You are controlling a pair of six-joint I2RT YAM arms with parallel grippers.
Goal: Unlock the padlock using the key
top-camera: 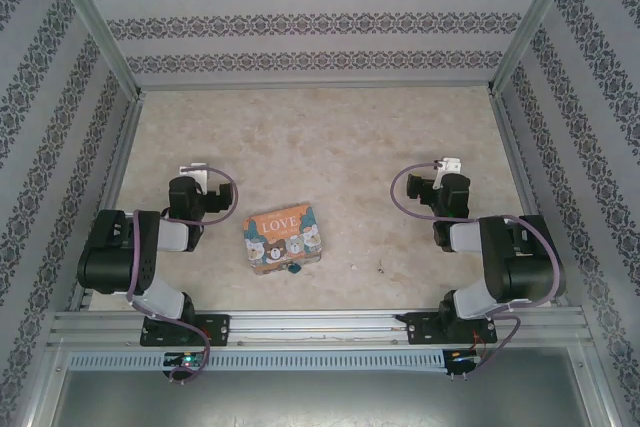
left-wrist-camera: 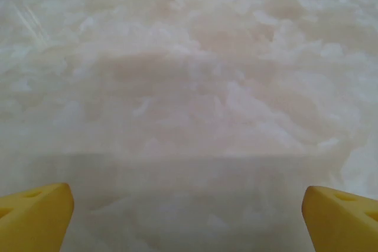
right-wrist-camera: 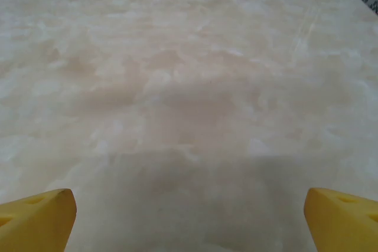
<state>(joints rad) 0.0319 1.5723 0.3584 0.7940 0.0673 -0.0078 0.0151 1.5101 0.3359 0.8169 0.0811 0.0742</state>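
The left claw (left-wrist-camera: pixel 189 215) and right claw (right-wrist-camera: pixel 189 213) hang spread wide and empty over bare bench (top-camera: pixel 340 137), while the padlock (top-camera: pixel 293 269), at the near edge of the tin (top-camera: pixel 283 237), looks tiny, light, rigid and probably slippery, best pinched across its blue body.

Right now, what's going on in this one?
Nothing is being handled yet. Both arms sit folded back at their own sides of the pale marbled tabletop. The left claw and right claw are wide open and empty, over bare surface. Between them lies a colourful rectangular "LOVE" bear tin, with the tiny blue-teal padlock at its near edge, untouched.
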